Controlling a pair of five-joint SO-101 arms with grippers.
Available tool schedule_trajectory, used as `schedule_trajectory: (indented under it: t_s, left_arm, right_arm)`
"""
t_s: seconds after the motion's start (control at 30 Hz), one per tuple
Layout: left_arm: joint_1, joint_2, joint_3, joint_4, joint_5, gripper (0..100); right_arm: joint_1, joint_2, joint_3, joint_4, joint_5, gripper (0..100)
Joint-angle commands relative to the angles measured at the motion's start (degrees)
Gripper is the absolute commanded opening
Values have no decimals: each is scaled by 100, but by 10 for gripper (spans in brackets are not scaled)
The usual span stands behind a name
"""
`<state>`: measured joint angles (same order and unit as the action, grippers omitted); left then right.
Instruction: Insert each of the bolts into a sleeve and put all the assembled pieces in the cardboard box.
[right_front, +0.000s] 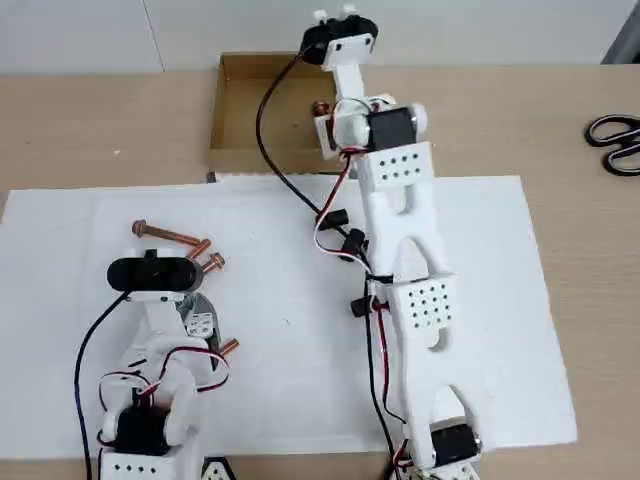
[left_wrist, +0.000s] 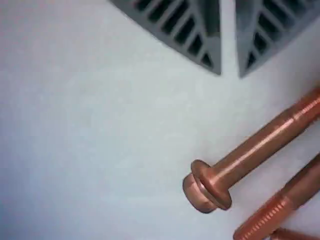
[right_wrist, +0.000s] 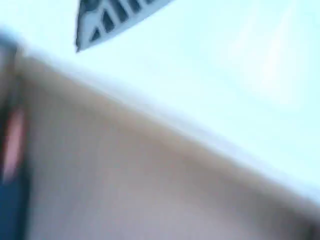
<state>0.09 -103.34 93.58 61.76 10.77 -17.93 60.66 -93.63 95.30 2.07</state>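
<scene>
Several copper bolts lie on the white paper (right_front: 480, 260) at the left: one long bolt (right_front: 165, 233), two shorter ones (right_front: 207, 256) beside it, and one (right_front: 228, 347) next to my left arm. My left gripper (right_front: 195, 312) hangs just above the paper near them. In the left wrist view its tips (left_wrist: 228, 55) stand shut with only a slit between them and nothing held, close to a flanged bolt (left_wrist: 250, 155). The cardboard box (right_front: 232, 100) stands at the back. My right gripper (right_front: 330, 110) is over the box with a copper piece (right_front: 322, 107) at it.
Black scissors (right_front: 615, 140) lie on the wooden table at the far right. A small dark piece (right_front: 213, 177) sits at the paper's back edge by the box. Black and red cables (right_front: 300, 190) hang from the right arm across the paper.
</scene>
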Motion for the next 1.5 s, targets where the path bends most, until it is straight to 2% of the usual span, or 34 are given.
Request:
schedule_trajectory:
  t_s: [0.0, 0.13, 0.27, 0.53, 0.7, 0.9, 1.1, 1.47]
  left_arm:
    - [-9, -44, -40, -114, 0, 7]
    - [-9, -44, -40, -114, 0, 7]
    - [9, -44, -40, -114, 0, 7]
    - [9, -44, -40, -114, 0, 7]
    - [18, -44, -40, -114, 0, 7]
    - [26, -44, -40, -114, 0, 7]
    - [26, -44, -40, -114, 0, 7]
    - [26, -44, -40, -114, 0, 7]
  right_arm:
    - [-4, -567, -246, 426, 9, 112]
    - [-66, -585, -237, 488, -44, 111]
    - [-251, -963, 264, 549, -422, 111]
    - [-435, -3424, 4114, 435, -1451, 115]
    - [-338, -4048, 5424, 426, -1767, 115]
    - [-338, -3925, 5618, 426, -1820, 116]
    - [-382, -3565, 5618, 426, -2963, 116]
    - [-382, -2958, 5600, 418, -3288, 116]
